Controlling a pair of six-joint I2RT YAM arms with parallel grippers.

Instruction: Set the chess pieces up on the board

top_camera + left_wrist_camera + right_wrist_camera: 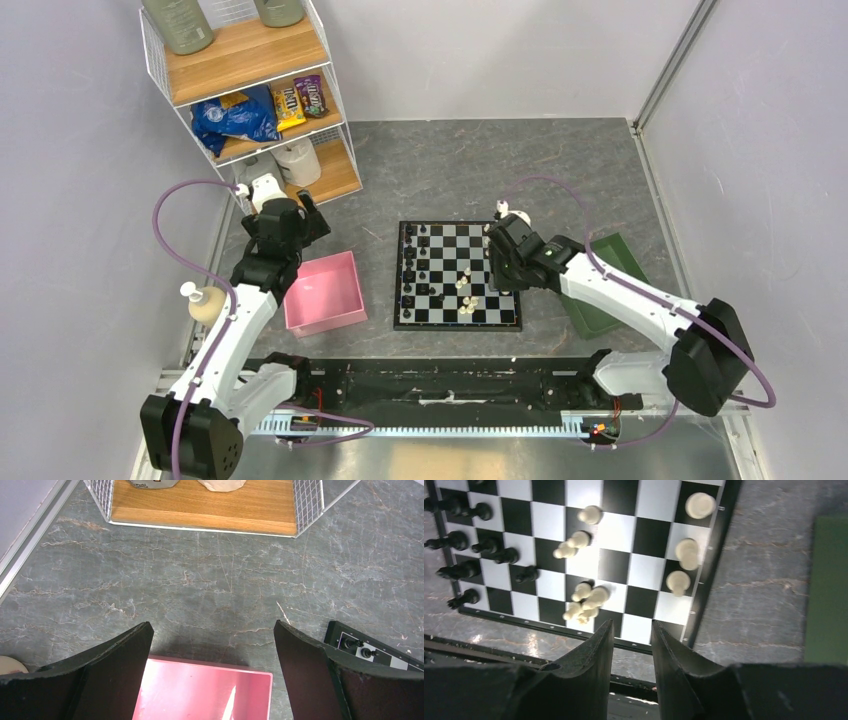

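Observation:
The chequered board (440,240) lies in the middle of the table. Several black pieces (412,262) stand along its left columns. Several cream-white pieces (466,290) are scattered near its middle and right side. In the right wrist view the white pieces (574,542) are partly clustered near the board's (641,602) near edge, some leaning, and the black pieces (469,540) are at the left. My right gripper (497,262) (632,627) hovers over the board's right near part, open by a narrow gap and empty. My left gripper (300,215) (212,627) is wide open and empty over the pink tray's far edge.
The pink tray (326,325) (200,690) sits left of the board and looks empty. A green tray (620,250) (826,590) lies right of the board under my right arm. A wire shelf unit (250,90) (200,505) stands at the back left. A soap bottle (205,303) is at the far left.

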